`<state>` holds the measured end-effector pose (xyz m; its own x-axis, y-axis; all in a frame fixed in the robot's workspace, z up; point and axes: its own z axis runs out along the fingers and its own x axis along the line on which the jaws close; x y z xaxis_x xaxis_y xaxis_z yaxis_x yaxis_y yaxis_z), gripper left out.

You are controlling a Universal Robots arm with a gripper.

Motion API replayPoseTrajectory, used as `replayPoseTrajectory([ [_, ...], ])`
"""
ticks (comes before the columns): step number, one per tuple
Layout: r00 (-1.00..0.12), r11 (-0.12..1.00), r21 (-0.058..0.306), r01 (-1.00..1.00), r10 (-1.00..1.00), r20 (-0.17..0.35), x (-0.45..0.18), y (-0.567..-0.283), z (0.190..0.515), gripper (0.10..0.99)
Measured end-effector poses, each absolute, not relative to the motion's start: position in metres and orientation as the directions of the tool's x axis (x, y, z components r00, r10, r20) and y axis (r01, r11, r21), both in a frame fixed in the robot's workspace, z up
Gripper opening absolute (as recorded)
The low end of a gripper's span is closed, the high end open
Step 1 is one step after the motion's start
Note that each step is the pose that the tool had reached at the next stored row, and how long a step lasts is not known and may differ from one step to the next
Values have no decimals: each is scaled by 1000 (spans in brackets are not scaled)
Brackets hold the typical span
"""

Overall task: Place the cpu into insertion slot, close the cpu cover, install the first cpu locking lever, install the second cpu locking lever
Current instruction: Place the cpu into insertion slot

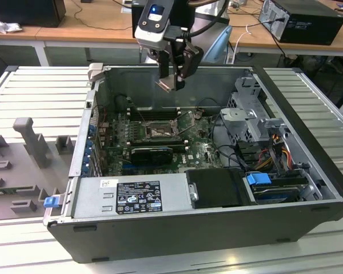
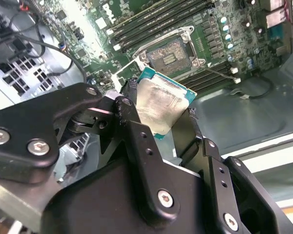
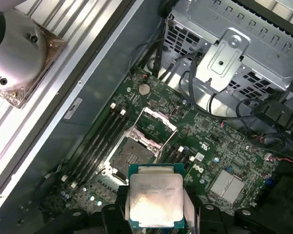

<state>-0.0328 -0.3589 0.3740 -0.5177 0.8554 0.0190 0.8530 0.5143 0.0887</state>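
Note:
My gripper [image 1: 172, 80] hangs above the open computer case, shut on the cpu [image 1: 165, 85]. In both wrist views the cpu [image 2: 161, 105] [image 3: 155, 197] is a silvery square with a teal rim, tilted, pinched at two opposite edges by the black fingers [image 2: 133, 124]. Below it on the green board lies the insertion slot [image 1: 158, 132] [image 2: 173, 56] [image 3: 131, 157], open, with its dark grid bare. The cpu cover [image 3: 153, 127] stands flipped up at one side of the slot. The chip is well above the slot and touches nothing on the board.
Memory slots [image 1: 151, 114] run along the far side of the socket. A long black graphics card [image 1: 151, 154] lies on its near side. A power supply [image 1: 131, 197] fills the front. Drive cage [image 1: 246, 114] and cables [image 1: 274, 151] crowd the exterior view's right.

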Motion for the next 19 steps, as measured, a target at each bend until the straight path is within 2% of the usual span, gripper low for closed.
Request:
replayPoseTrajectory([
  [8,-392,389,89,917,920,19,-33,-359,373,529],
  [19,-362,359,87,929,932,16,-33,-359,365,529],
])
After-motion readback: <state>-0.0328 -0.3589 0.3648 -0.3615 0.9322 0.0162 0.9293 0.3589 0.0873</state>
